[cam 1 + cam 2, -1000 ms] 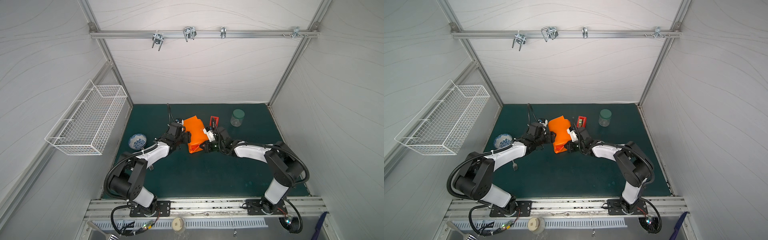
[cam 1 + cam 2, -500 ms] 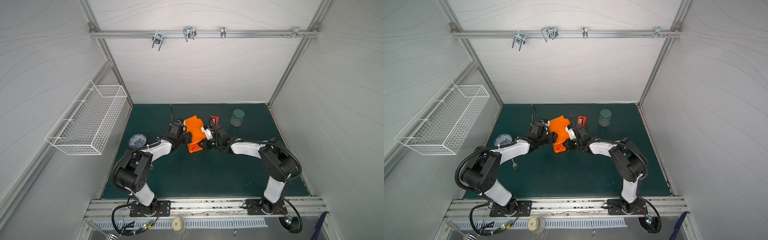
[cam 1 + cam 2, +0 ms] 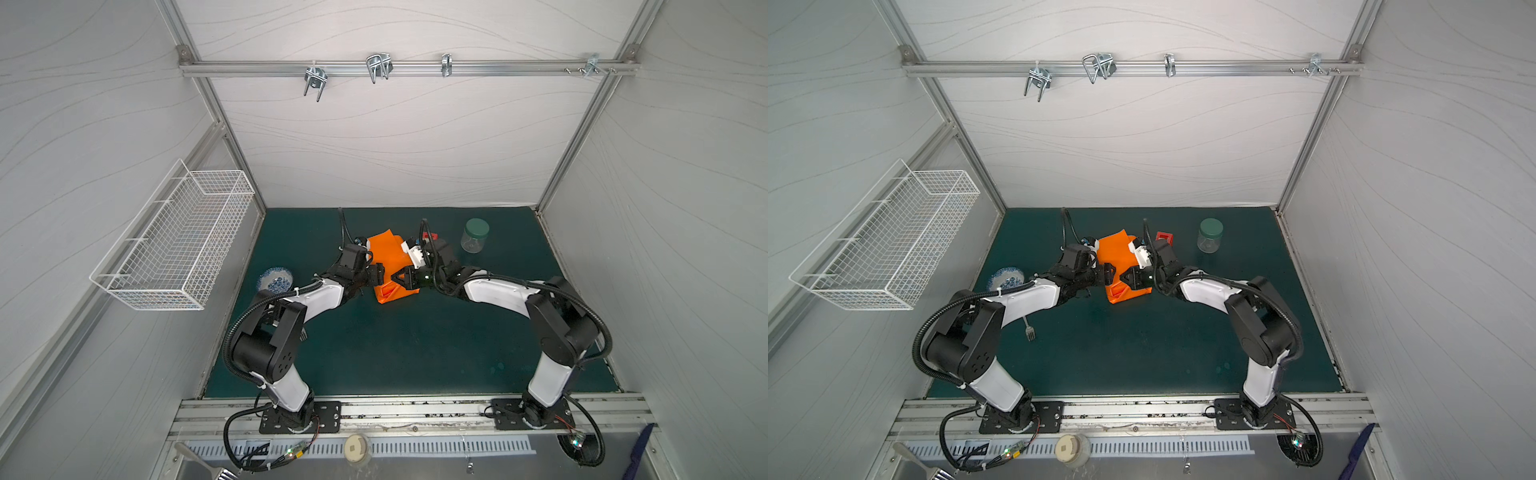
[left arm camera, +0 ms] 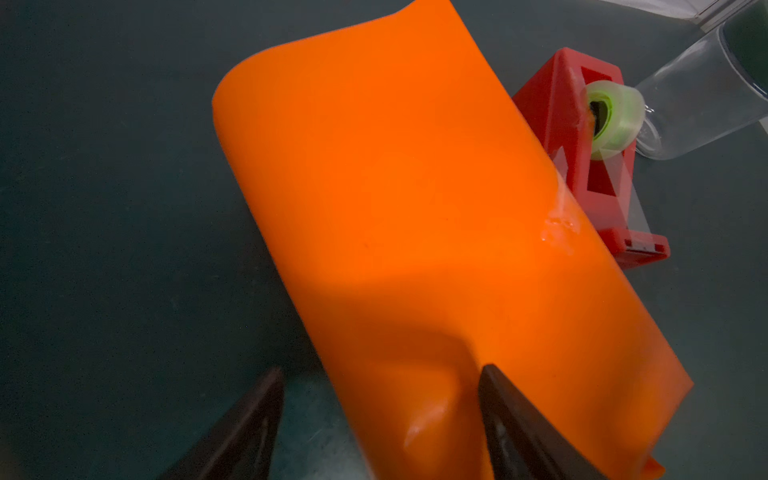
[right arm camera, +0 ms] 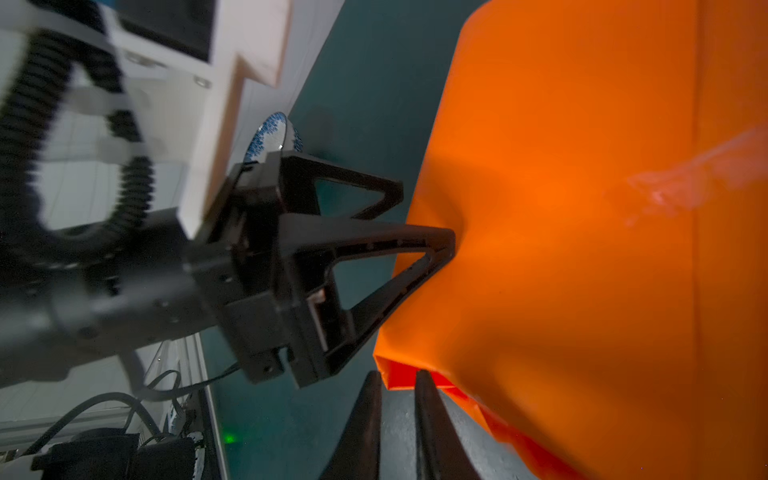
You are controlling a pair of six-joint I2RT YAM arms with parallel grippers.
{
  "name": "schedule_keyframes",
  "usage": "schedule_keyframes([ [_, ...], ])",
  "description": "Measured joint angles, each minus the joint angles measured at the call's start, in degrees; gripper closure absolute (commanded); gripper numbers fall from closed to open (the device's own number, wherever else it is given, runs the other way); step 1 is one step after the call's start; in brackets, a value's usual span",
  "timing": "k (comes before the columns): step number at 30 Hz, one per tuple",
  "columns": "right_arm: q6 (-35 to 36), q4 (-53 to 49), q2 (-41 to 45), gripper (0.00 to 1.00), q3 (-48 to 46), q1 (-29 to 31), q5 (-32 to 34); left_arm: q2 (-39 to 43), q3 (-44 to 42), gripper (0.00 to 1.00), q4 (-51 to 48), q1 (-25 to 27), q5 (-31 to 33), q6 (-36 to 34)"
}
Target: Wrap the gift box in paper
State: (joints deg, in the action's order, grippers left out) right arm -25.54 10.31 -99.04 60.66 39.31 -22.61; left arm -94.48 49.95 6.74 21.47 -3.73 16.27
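None of the gift box shows: the orange paper point(image 3: 388, 266) covers it, midway along the worktop's point(image 3: 395, 353) far edge. Left gripper point(image 4: 382, 370) gapes wide, one finger point(image 5: 415, 237) denting the paper's side. Right gripper point(image 5: 398, 374) shows a slim gap at a folded corner; pinching or free, I cannot tell. Red tape dispenser point(image 4: 582, 166) just beside, part hidden

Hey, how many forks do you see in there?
2. One fork lies on the mat beside the left arm. A second fork lies off the mat at the front left corner, partly cut off. The arms may hide more.
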Motion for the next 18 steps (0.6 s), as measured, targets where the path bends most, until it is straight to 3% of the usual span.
schedule_keyframes([
  [7, 0.92, -3.23, 5.46, 0.65, -3.23, -6.69, 1.92, 3.82, 0.02, 0.13, -4.55, 0.04, -1.03, 1.57],
  [10, 0.42, -6.14, 2.93, 0.41, -0.98, -8.07, 3.19, 8.11, -0.74, 0.11, -4.72, 0.04, -0.74, 3.54],
  [14, 0.24, -8.22, -3.30, 0.35, 4.70, -7.65, 2.99, 11.08, -1.38, 0.09, -4.68, -0.52, -1.29, 7.39],
  [18, -0.11, -9.64, -7.67, 0.35, 8.50, -7.02, 2.05, 8.17, -1.18, 0.09, -4.76, -1.99, -4.52, 10.80],
])
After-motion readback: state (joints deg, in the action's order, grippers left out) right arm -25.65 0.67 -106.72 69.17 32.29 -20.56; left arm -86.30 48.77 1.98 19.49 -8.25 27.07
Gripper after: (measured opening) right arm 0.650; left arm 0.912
